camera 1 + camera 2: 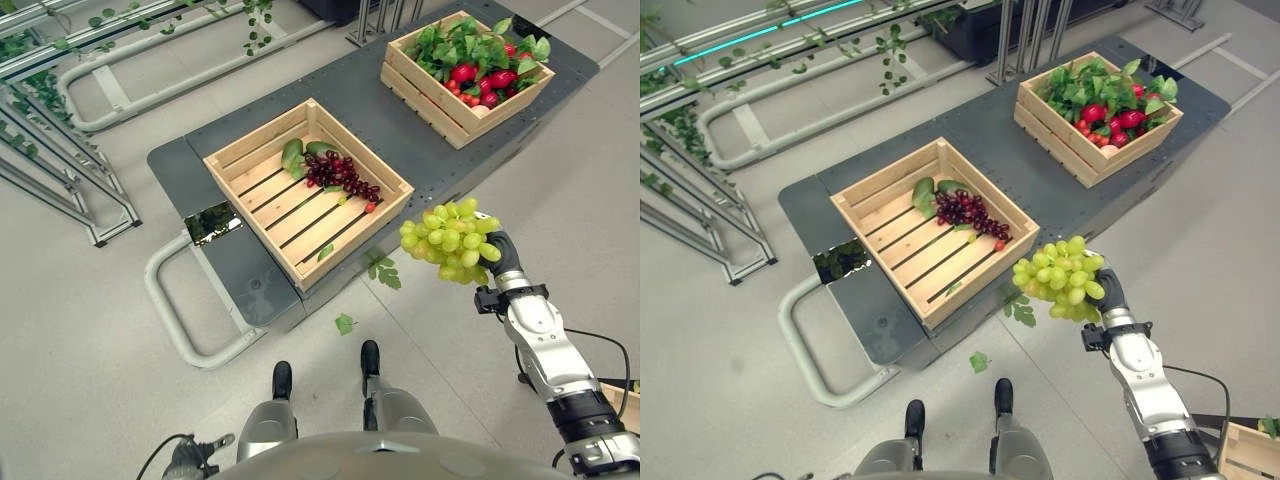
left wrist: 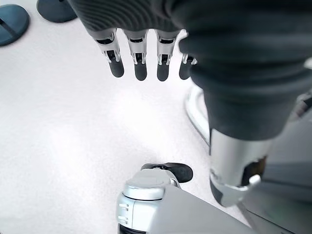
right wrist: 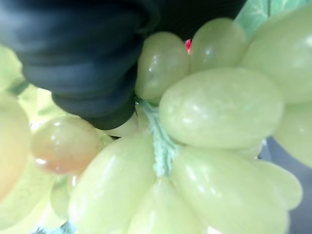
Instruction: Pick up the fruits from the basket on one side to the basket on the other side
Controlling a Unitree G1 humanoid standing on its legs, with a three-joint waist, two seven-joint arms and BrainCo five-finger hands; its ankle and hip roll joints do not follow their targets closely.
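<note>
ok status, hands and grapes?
Right hand shut on green grapes, held off the near crate's corner. Left hand open, idle. Purple grapes already in the near crate. Path clear.

Glossy smooth green grapes [image 1: 452,240], slatted bare-wood crates [image 1: 262,160], matt grey platform [image 1: 400,140]

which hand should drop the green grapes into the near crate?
Right. The right hand already holds the green grapes just beside the near crate; the left hand hangs open, a little above table-top height.
</note>
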